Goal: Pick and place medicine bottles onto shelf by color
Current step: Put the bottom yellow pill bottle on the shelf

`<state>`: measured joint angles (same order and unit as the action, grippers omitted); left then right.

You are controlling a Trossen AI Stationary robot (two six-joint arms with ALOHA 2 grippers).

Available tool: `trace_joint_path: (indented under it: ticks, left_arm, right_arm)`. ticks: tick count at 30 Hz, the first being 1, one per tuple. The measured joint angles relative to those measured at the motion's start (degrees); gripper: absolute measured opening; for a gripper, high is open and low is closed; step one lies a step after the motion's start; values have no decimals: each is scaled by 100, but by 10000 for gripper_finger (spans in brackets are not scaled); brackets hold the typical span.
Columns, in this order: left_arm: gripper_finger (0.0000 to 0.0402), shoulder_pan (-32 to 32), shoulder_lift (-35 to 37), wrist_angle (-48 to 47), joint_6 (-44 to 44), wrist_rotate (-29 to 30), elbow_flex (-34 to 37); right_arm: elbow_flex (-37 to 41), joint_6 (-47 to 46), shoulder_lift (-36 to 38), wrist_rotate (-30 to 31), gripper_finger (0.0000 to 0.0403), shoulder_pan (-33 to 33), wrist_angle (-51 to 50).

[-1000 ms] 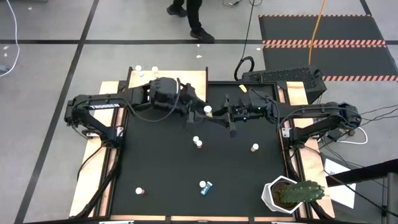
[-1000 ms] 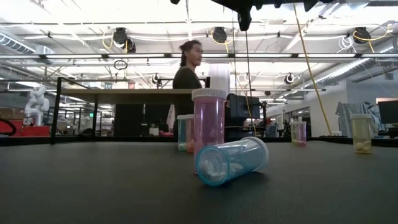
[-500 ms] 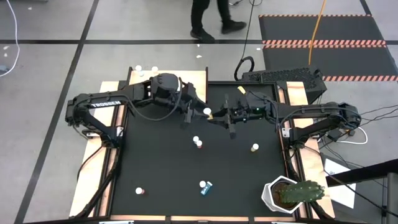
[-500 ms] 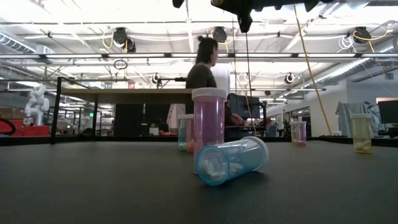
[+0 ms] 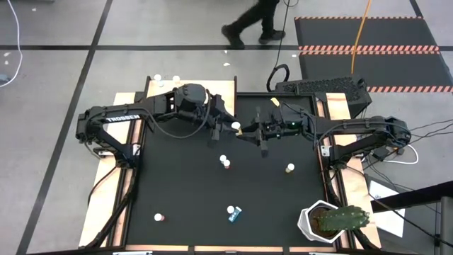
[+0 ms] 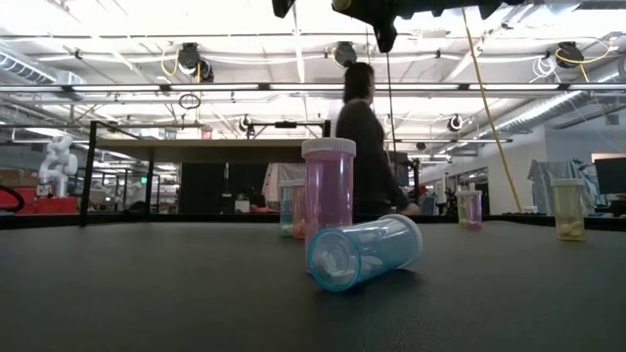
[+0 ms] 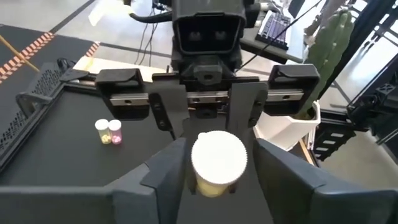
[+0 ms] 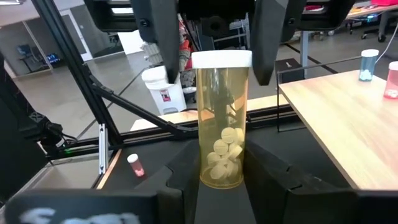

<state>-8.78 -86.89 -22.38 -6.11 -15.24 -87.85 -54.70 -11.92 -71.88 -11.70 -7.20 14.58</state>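
above the rear middle of the black table mat (image 5: 212,191), one yellow-tan bottle (image 8: 222,121) with a white cap, held upright in mid-air between the two arms: a handover in progress, by the look of it. right gripper (image 8: 221,167): fingers clamped on the lower body of the bottle, pills visible inside, so the cap end is left free. left gripper (image 7: 217,171): facing it head-on, fingers standing either side of the cap end with a slight gap showing, partly closed and not yet visibly gripping. shelf (image 5: 219,87): pale wood board at the rear edge, on the left arm's side, which likely explains the transfer; a blue bottle (image 8: 368,65) and a pink bottle (image 8: 392,79) already stand on it. remaining on the mat: blue bottle on its side (image 6: 364,252), pink bottle upright (image 6: 329,200) just behind it, another yellow-tan bottle (image 6: 568,208) well apart. cactus pot (image 5: 327,221) at the front right corner. a person (image 6: 367,147) passes behind the table.
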Motion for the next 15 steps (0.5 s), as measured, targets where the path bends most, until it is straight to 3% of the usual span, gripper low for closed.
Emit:
trace_joint_path:
  ticks: [9,15]
  left_arm:
    - [122,-57,0,-10,-37,26,0]
    - [124,-81,0,-20,-15,30,0]
  right_arm:
    - [0,-44,0,122,100,0,-32]
    - [0,-92,0,311,104,5,-40]
